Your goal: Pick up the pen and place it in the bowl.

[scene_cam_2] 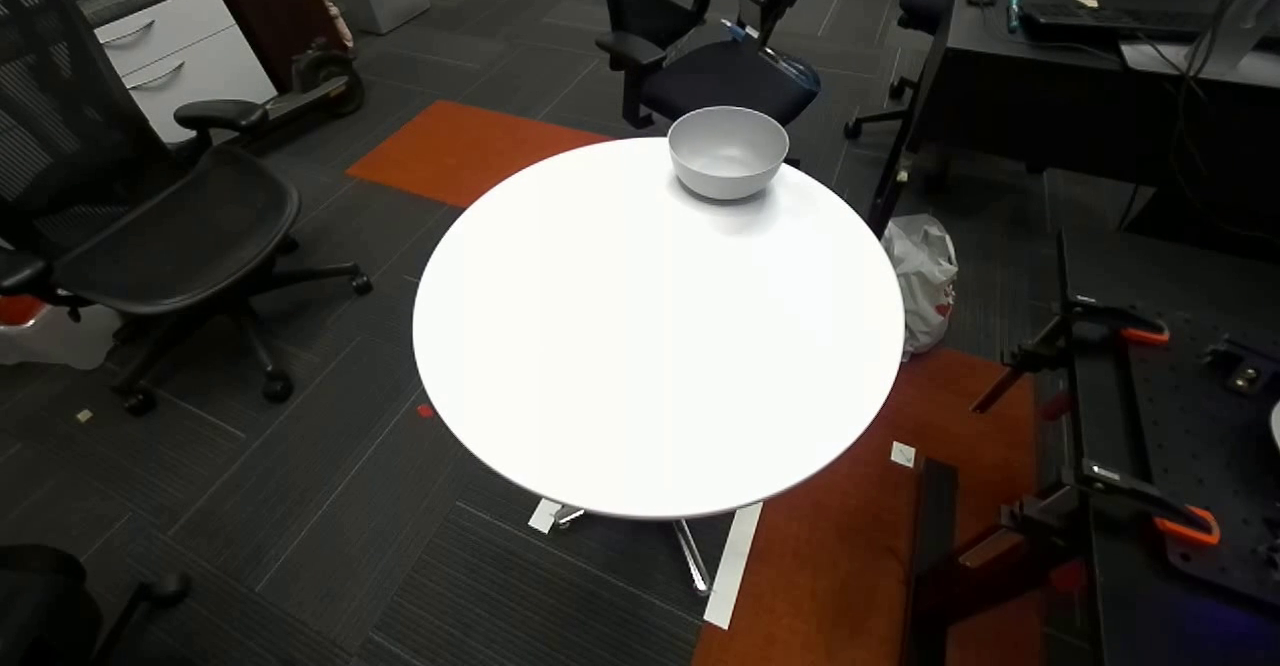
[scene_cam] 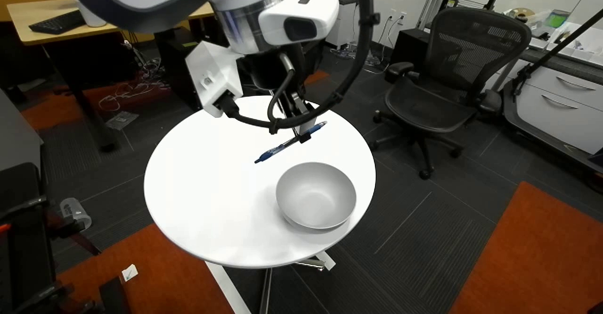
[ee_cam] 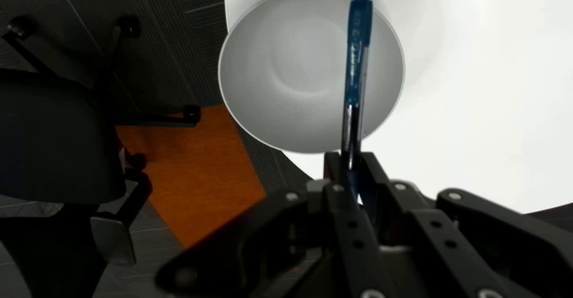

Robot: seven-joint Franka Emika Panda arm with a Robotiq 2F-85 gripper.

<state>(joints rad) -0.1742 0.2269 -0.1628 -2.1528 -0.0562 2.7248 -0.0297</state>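
Note:
The pen [scene_cam: 279,149] is thin and blue with a clear barrel. My gripper [scene_cam: 302,137] is shut on it near its middle and holds it above the table, tilted in an exterior view. In the wrist view the pen [ee_cam: 358,52] sticks out from between the fingertips [ee_cam: 351,161] and crosses in front of the bowl [ee_cam: 268,87]. The light grey bowl [scene_cam: 315,196] stands upright near the table's edge, with nothing seen inside it. The bowl [scene_cam_2: 722,174] also shows in an exterior view where the gripper and pen are partly in view.
The round white table [scene_cam: 212,186] carries the bowl and shows in both exterior views, as does the table top [scene_cam_2: 640,346]. A black mesh chair [scene_cam: 452,69] stands beyond it. A dark bench with clamps [scene_cam_2: 1150,426] stands beside the table.

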